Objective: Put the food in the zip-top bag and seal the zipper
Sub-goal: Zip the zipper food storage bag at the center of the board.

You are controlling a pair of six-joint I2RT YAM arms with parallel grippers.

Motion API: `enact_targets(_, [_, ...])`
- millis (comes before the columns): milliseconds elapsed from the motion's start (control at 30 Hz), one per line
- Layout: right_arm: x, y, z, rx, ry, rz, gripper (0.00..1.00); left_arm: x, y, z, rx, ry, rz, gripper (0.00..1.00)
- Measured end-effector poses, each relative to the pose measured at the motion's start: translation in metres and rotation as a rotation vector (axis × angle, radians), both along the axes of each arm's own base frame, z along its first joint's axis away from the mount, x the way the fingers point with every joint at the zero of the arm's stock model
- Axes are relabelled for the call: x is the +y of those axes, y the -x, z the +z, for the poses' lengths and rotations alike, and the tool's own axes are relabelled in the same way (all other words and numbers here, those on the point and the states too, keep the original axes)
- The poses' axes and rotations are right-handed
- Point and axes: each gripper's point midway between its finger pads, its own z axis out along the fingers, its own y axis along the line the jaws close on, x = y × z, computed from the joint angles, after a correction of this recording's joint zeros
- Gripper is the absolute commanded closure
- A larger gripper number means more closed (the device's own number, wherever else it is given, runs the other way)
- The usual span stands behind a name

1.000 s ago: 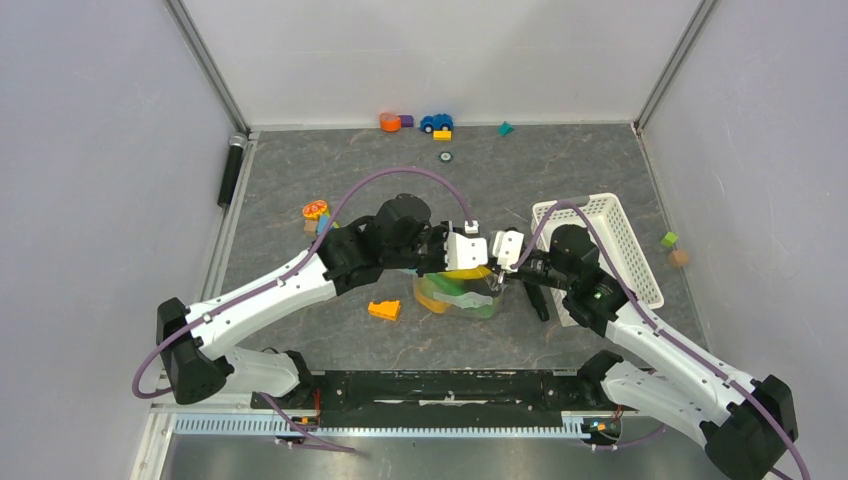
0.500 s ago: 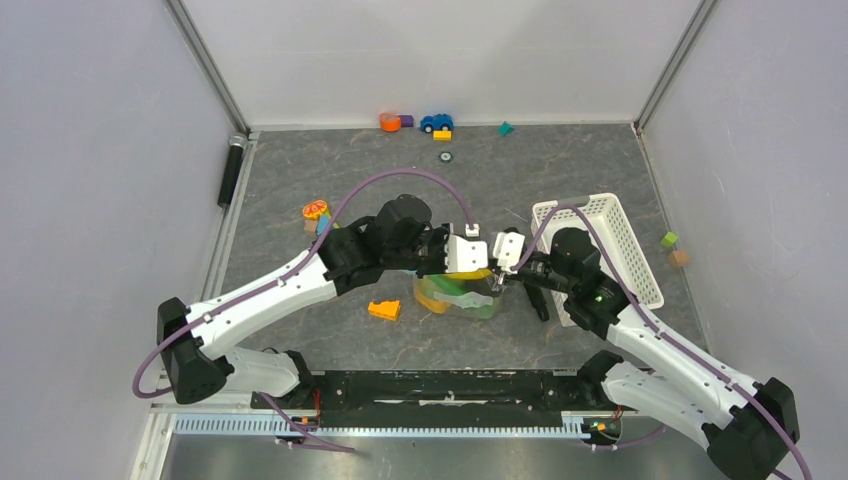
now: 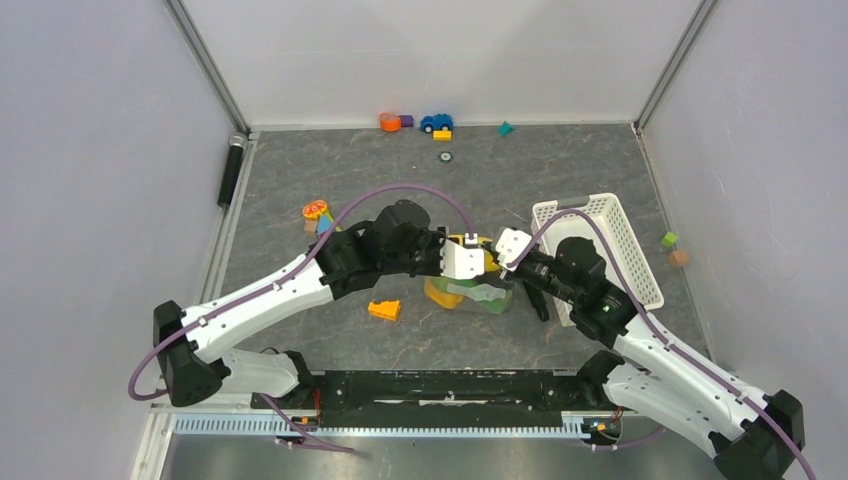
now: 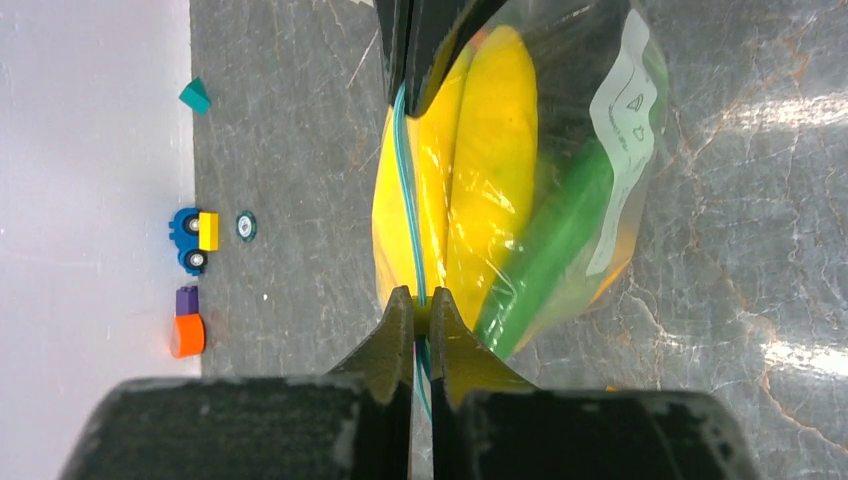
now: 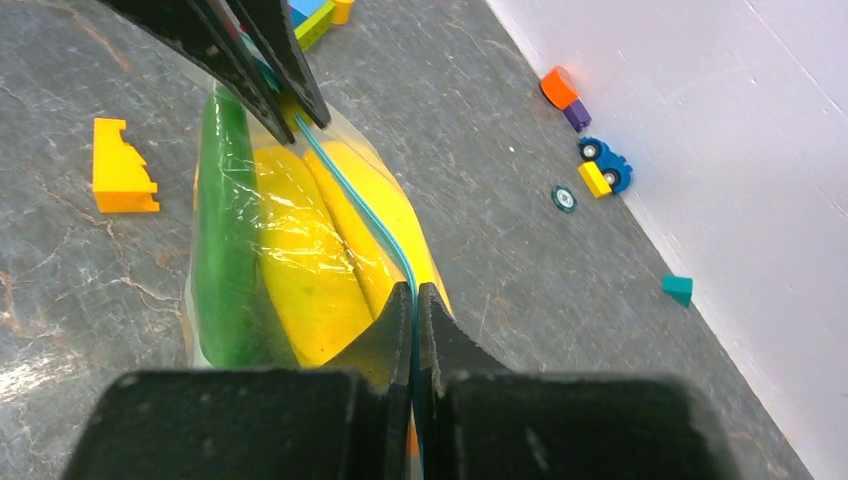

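The clear zip-top bag (image 3: 470, 294) hangs between my two grippers at the table's middle, its bottom near the grey surface. Inside it I see yellow food (image 4: 490, 180) and a long green pod (image 4: 550, 240), also in the right wrist view as the yellow food (image 5: 300, 270) and pod (image 5: 225, 240). The teal zipper (image 4: 405, 200) runs taut between both grippers, also in the right wrist view (image 5: 355, 210). My left gripper (image 4: 421, 312) is shut on one end of the zipper. My right gripper (image 5: 413, 300) is shut on the other end. The bag's pale label (image 4: 620, 130) faces outward.
An orange stepped wedge (image 3: 384, 310) lies left of the bag. A white slotted basket (image 3: 600, 245) stands to the right. Toy blocks and a blue car (image 3: 436, 122) sit along the back wall. More small toys (image 3: 316, 212) lie at the left, two cubes (image 3: 675, 248) at the right.
Both grippers have lowered and tilted with the bag, and the bag has shifted a little right and toward the back wall. Both stay shut on the zipper.
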Motion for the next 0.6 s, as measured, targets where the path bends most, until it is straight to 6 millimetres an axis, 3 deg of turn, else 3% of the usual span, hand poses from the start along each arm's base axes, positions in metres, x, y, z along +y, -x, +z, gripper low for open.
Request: enact_targets(600, [-0.019, -0.011, -0.006, 0.002, 0.017, -0.125, 1.00, 0.037, -0.002, 0.005, -0.105, -0.108, 0.032, 0.98])
